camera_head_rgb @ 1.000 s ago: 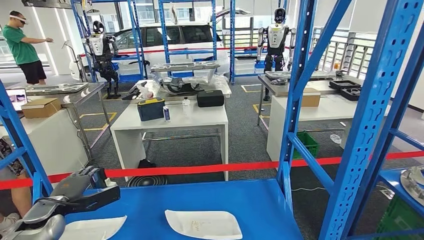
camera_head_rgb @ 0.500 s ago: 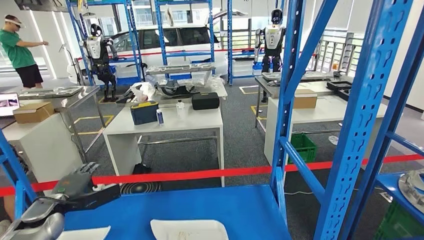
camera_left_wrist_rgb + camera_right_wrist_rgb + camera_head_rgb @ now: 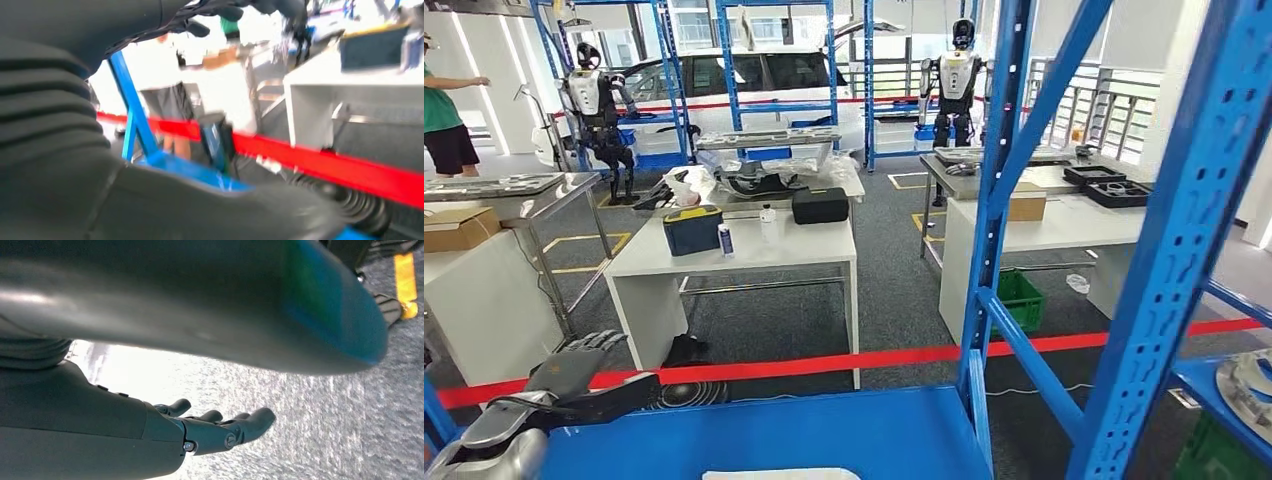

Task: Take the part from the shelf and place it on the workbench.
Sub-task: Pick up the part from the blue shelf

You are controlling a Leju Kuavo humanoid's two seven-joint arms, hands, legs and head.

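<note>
Your head view looks forward and down over the blue shelf (image 3: 824,435); your left wrist view, close behind its robot hand (image 3: 100,125), shares the red tape (image 3: 824,364); right wrist view faces floor

White table (image 3: 754,252) beyond red tape (image 3: 824,362) bears blue case (image 3: 692,230), black case (image 3: 820,205); white car (image 3: 754,80) behind.

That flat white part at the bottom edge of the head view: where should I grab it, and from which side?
Only a sliver of the white part shows, lying flat on the blue shelf. Being thin and flat, it probably offers only its rim to pinch. Its left end lies nearest the left hand, so come in low from that side. Tilt the head down first to confirm.
</note>
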